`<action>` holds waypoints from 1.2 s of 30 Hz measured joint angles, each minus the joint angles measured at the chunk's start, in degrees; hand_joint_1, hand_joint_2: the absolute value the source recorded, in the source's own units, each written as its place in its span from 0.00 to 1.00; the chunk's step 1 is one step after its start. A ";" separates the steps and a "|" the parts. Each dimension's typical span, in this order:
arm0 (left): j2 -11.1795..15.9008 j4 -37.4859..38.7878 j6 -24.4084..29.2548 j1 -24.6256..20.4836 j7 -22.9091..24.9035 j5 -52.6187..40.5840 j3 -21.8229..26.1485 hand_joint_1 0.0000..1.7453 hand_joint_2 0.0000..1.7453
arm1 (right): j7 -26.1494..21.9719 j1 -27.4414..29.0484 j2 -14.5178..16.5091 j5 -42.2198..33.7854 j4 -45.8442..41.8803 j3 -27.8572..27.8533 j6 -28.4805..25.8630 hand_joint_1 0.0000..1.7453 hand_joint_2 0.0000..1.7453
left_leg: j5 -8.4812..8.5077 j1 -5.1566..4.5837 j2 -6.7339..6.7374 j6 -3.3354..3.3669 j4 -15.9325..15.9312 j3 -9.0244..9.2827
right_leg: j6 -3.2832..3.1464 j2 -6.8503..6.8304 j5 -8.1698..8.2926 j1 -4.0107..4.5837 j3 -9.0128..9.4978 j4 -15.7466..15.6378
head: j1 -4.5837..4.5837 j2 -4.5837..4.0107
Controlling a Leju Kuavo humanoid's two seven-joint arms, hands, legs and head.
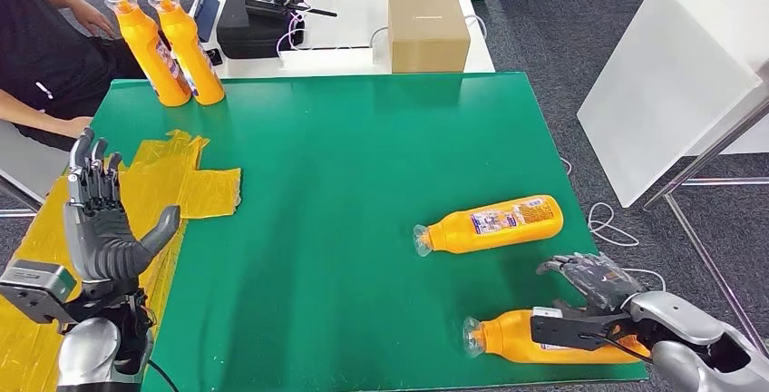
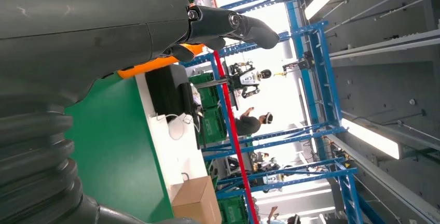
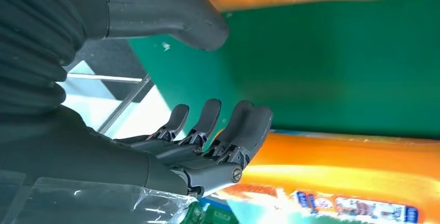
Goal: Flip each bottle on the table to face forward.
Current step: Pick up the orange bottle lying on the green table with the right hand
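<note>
At the near right of the green table (image 1: 363,183), the right hand (image 1: 594,288) hovers fingers-apart by a lying orange bottle (image 1: 508,336), left hand (image 1: 104,220) spread wide too.

We stand in a robotics lab or workshop hall: beyond our raised left hand (image 1: 102,229), blue steel racks (image 2: 316,68) carry green crates (image 2: 210,125) under strip lights (image 2: 371,137), another humanoid robot (image 2: 248,77) stands among people, and a green bench (image 1: 363,165) adjoins white tables (image 1: 676,74).
</note>
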 joint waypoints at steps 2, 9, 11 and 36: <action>0.03 0.00 -0.02 -0.03 0.05 0.01 -0.07 0.00 1.00 | 0.02 0.36 1.42 1.25 1.55 -0.02 0.29 0.25 1.00 | 0.01 0.00 -0.05 0.00 0.00 -0.05 | 0.00 -0.02 0.00 -0.01 0.00 0.01 | 0.00 0.00; 0.08 -0.02 -0.03 -0.33 0.42 0.08 -0.51 0.00 1.00 | -0.33 -0.41 10.30 11.33 10.12 0.30 -3.67 0.00 1.00 | -0.14 0.14 0.59 -0.11 -0.03 0.35 | -0.01 0.54 0.00 0.12 0.24 -0.02 | -0.08 0.00; 0.08 -0.02 -0.02 -0.35 0.43 0.09 -0.54 0.00 1.00 | -0.47 -1.02 11.74 11.52 11.42 0.30 -3.90 0.00 1.00 | -0.19 0.16 0.66 -0.15 -0.03 0.58 | -0.01 0.62 0.00 0.16 0.44 -0.05 | -0.07 0.00; -1.25 -7.61 -1.65 8.10 -2.26 -1.68 2.98 0.00 1.00 | -17.54 13.91 29.12 3.29 -16.14 -18.55 -21.73 0.00 1.00 | -0.12 0.21 0.30 -0.19 -0.04 0.15 | -0.07 0.36 -0.05 0.14 0.19 0.03 | -0.09 0.00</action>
